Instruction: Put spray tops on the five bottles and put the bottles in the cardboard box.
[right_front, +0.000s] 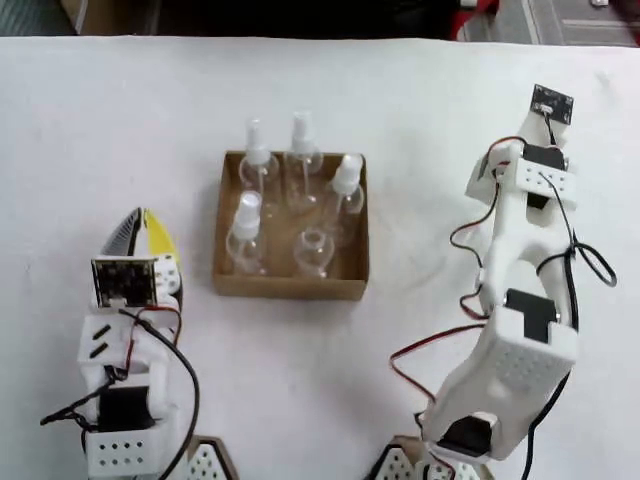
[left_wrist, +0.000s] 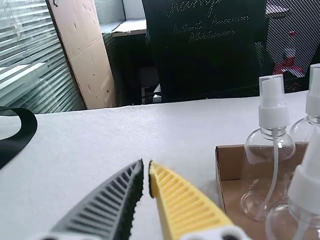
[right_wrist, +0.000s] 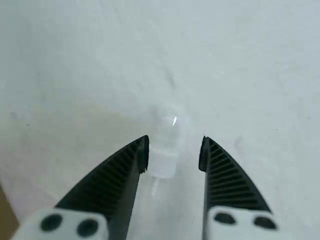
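R side: right gripper (right_wrist: 173, 148) spread open, black fingers (right_wrist: 125, 170) either side of a loose spray top (right_wrist: 164, 155) lying on its side on the table cover. Touching it or not: can't tell.

L side: left gripper (left_wrist: 146, 172) closed to a hairline, grey + yellow fingers tip to tip, gripping nothing. From above, parked near the left wall of the cardboard box (right_front: 290, 286), apart from it.

Mid-table: box open at the top, five bottles (right_front: 258, 165) upright inside. Four w/ white spray tops (right_front: 346, 175) fitted, three along the far wall and one front-left. Fifth, the bare bottle (right_front: 313, 250), front-right, neck open. From the left wrist, same box just beyond the yellow finger, three capped ones rising over its wall.

In the way: box walls round every bottle, capped ones crowding the bare one at back + side. Red + black wires (right_front: 455, 240) looping off the right arm (right_front: 520, 350) on the side facing the box.

Surface: white, slightly fuzzy table cover (right_front: 100, 120), edge to edge. Room behind, via left wrist: slatted blinds (left_wrist: 30, 50), a brown board (left_wrist: 82, 50) leaning upright, dark space past the far table edge, a black curved strip (left_wrist: 15, 130) on the cover.
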